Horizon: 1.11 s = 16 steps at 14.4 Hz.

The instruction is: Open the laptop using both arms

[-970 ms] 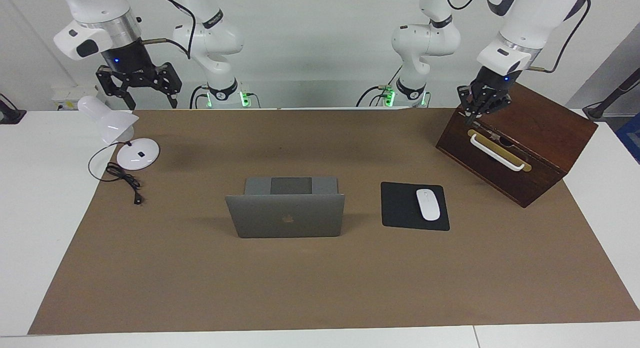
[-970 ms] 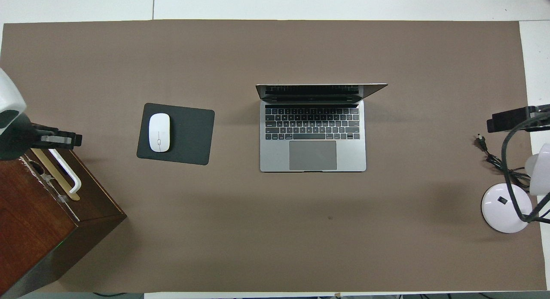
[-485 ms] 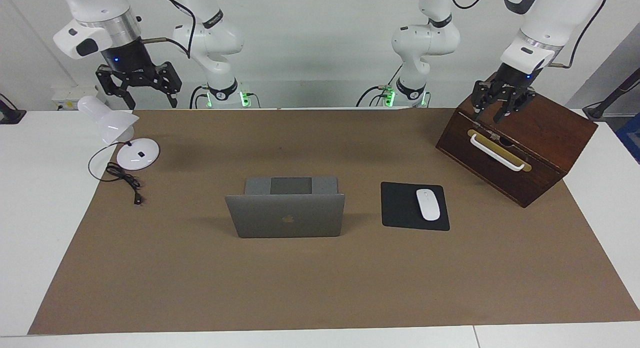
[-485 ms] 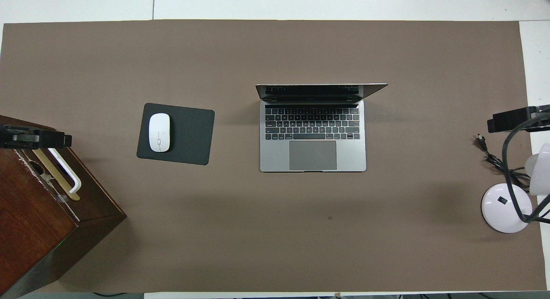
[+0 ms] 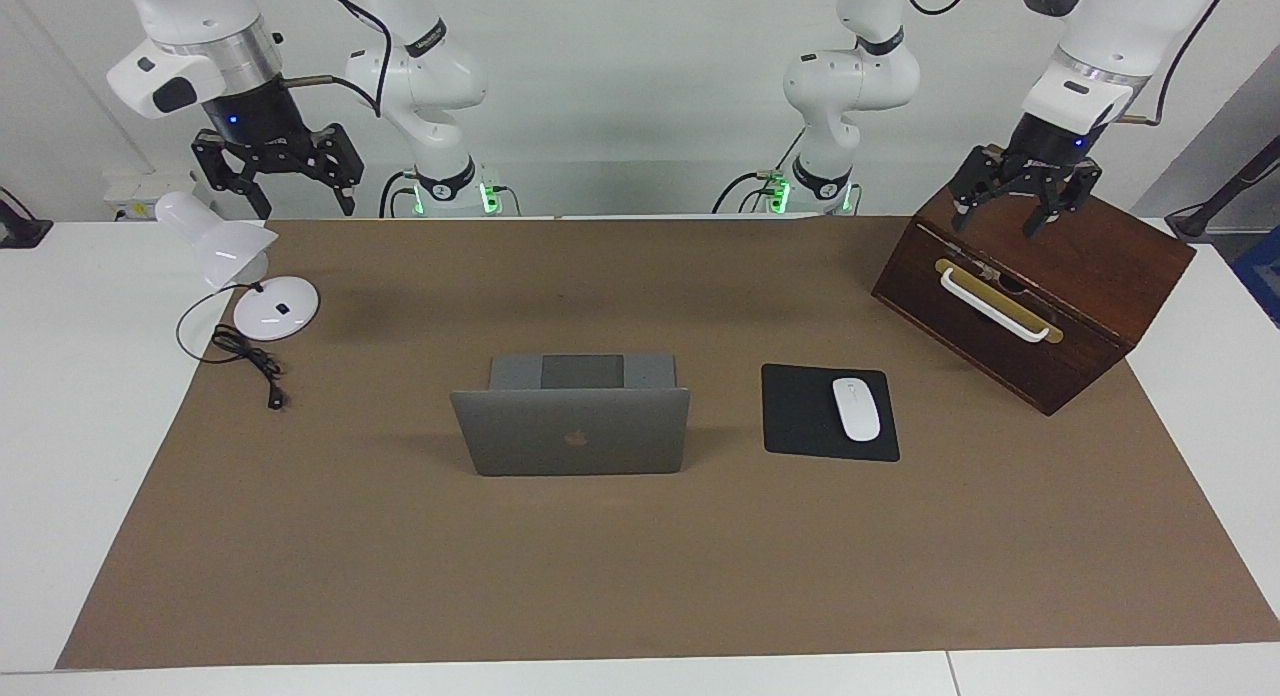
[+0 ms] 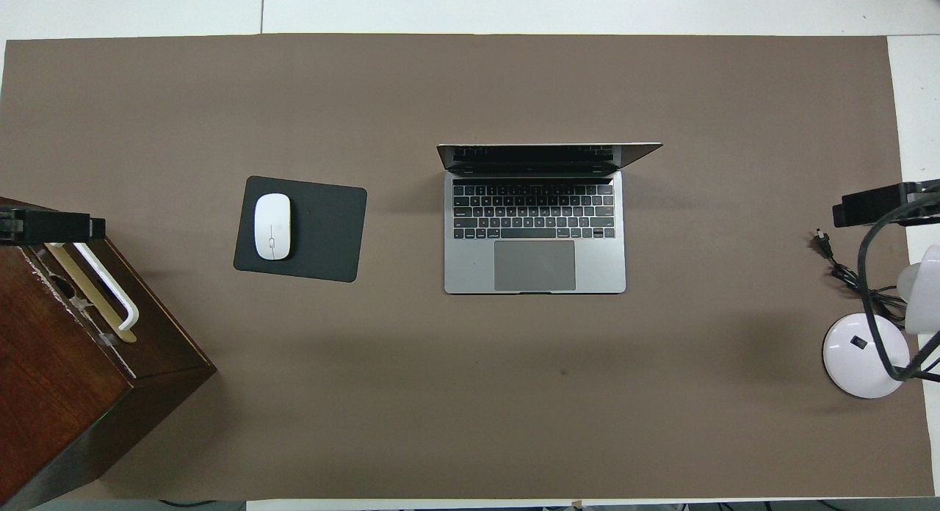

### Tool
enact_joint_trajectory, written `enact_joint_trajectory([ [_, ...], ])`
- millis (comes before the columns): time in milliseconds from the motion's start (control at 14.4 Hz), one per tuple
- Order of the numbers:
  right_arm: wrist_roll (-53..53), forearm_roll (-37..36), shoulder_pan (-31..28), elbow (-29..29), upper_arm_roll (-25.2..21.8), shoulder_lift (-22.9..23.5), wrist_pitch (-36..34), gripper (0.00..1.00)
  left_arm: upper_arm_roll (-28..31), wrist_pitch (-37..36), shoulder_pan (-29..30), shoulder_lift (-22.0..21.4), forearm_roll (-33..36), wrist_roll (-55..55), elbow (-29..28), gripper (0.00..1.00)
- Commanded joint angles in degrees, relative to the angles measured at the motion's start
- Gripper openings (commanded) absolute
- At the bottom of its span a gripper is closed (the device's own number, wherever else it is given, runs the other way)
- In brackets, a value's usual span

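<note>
The silver-grey laptop [image 5: 575,431] [image 6: 534,232] stands open in the middle of the brown mat, lid upright with the apple logo turned away from the robots. Its keyboard and dark trackpad show from above. My left gripper [image 5: 1000,221] [image 6: 51,227] hangs open over the top of the wooden box, holding nothing. My right gripper [image 5: 300,201] [image 6: 881,203] hangs open in the air over the mat's edge beside the lamp, also holding nothing. Both grippers are well away from the laptop.
A dark wooden box [image 5: 1040,306] [image 6: 66,364] with a white handle sits at the left arm's end. A black mouse pad [image 5: 800,416] [image 6: 323,232] with a white mouse [image 5: 856,409] lies beside the laptop. A white desk lamp [image 5: 275,308] [image 6: 859,353] and its cable [image 5: 250,361] sit at the right arm's end.
The left gripper has opened from shut, risen off the box's front edge and moved over the box top. The right arm and the laptop have stayed put.
</note>
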Motion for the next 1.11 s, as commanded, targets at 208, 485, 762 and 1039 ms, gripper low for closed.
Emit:
enact_joint_trajectory([
  [208,-1.06,0.85,-0.59,-1.88,0.14,-1.37,0.77,1.0,-0.57,-6.75,3.03,3.71,0.48,-0.17,7.4,1.0],
  [485,-1.06,0.85,-0.59,-1.88,0.14,-1.37,0.77,1.0,-0.57,-10.81,4.09,6.63,0.66,-0.17,12.78,1.0],
  [762,-1.06,0.85,-0.51,-1.88,0.23,-1.46,0.77,1.0,-0.48,-13.62,4.18,9.79,0.66,-0.17,15.86,1.0],
  [1039,-1.06,0.85,-0.59,-1.97,0.14,-1.46,0.69,1.0,-0.66,-12.66,4.18,11.11,2.14,-0.26,14.9,1.0],
])
